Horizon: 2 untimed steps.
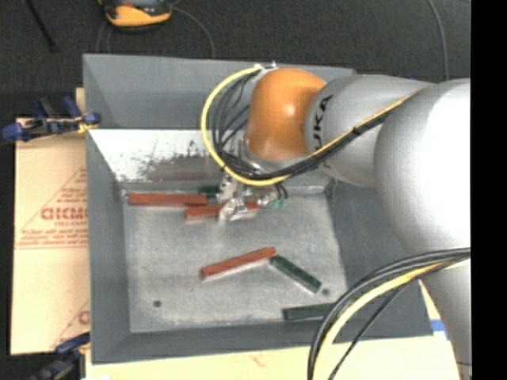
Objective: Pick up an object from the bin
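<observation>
Near bin (104,236) back wall, arm (372,133) angled down, jaws at short red bar (202,211); grip unclear.

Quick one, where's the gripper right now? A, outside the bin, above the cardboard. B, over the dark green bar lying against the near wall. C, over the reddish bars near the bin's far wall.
C: the gripper sits at the right end of the reddish bars near the far wall, well apart from the dark green bar against the near wall.
</observation>
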{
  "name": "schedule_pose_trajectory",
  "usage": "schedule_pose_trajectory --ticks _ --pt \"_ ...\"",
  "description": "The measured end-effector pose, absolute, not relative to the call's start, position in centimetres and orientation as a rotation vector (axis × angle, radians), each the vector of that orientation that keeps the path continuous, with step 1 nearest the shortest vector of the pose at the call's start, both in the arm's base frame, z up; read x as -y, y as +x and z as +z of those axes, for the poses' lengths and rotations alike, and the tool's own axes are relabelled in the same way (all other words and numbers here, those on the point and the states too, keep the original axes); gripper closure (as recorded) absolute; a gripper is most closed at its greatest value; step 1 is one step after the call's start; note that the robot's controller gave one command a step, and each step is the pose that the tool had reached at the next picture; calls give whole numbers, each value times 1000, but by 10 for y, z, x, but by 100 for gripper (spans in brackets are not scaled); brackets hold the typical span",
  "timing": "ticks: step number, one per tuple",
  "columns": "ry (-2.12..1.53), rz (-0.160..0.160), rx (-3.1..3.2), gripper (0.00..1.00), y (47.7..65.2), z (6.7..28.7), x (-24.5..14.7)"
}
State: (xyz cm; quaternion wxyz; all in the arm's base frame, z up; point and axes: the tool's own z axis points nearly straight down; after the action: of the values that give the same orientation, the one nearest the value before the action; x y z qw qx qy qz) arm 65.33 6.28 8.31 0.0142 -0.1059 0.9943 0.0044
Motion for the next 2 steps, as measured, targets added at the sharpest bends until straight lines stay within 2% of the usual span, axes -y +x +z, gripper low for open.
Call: schedule_pose_trajectory --ticks 2 --pt "-333 11 -3103 100 652 86 -62"
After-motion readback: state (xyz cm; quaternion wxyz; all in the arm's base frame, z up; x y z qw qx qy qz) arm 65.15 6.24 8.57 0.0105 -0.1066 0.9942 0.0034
